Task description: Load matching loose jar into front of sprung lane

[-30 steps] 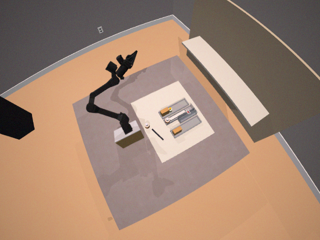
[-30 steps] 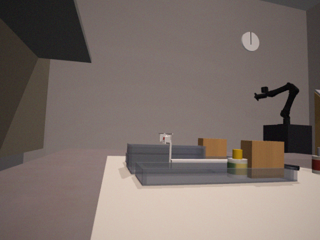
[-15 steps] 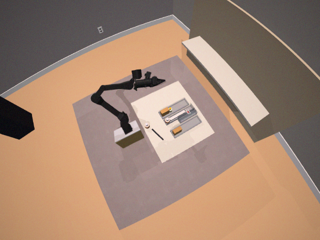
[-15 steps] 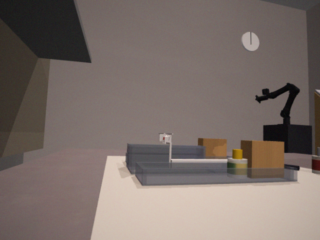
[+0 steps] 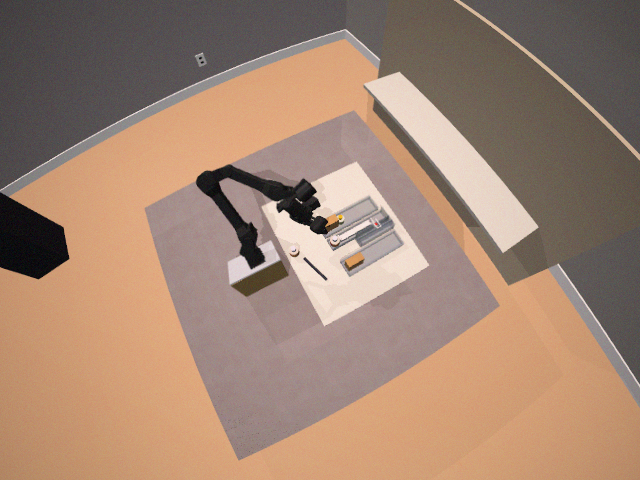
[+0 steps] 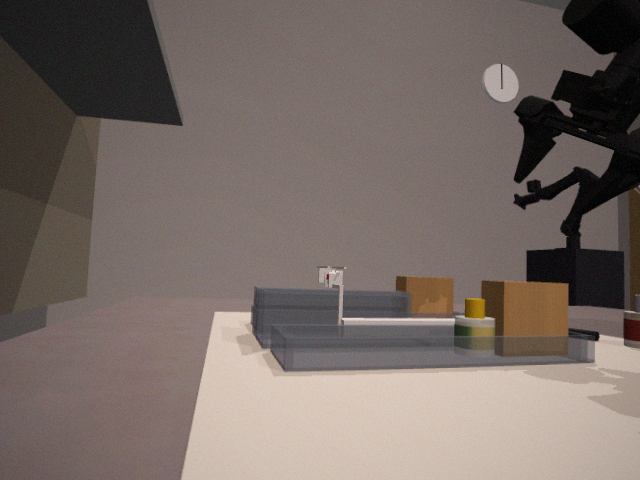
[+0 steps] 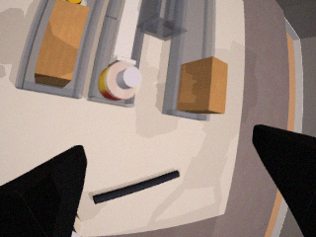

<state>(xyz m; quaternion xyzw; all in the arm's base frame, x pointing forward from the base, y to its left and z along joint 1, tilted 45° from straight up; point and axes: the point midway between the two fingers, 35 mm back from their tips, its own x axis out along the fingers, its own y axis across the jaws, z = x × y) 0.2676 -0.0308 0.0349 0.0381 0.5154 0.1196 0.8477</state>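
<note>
My gripper [image 7: 172, 145] [image 5: 320, 225] is open and empty, held above the table in front of the lanes. The sprung lane's jar [image 7: 118, 81] [image 5: 334, 239], with a lilac cap and a red and yellow band, stands upright at the low front stop [image 7: 112, 102]. The white pusher plate [image 7: 126, 58] is right behind it. The loose jar [image 5: 294, 250] [image 6: 631, 329], with a red band, stands upright on the table in front of the lanes, near the robot's base; in the wrist view only slivers show beside my left finger.
A yellow-capped jar [image 5: 340, 219] [image 6: 474, 330] stands behind a wooden block [image 7: 61, 41] [image 6: 532, 315] in one side lane. Another block [image 7: 202, 86] [image 5: 354, 261] stands in the other. A dark bar [image 7: 136, 188] [image 5: 315, 268] lies on the table before the lanes.
</note>
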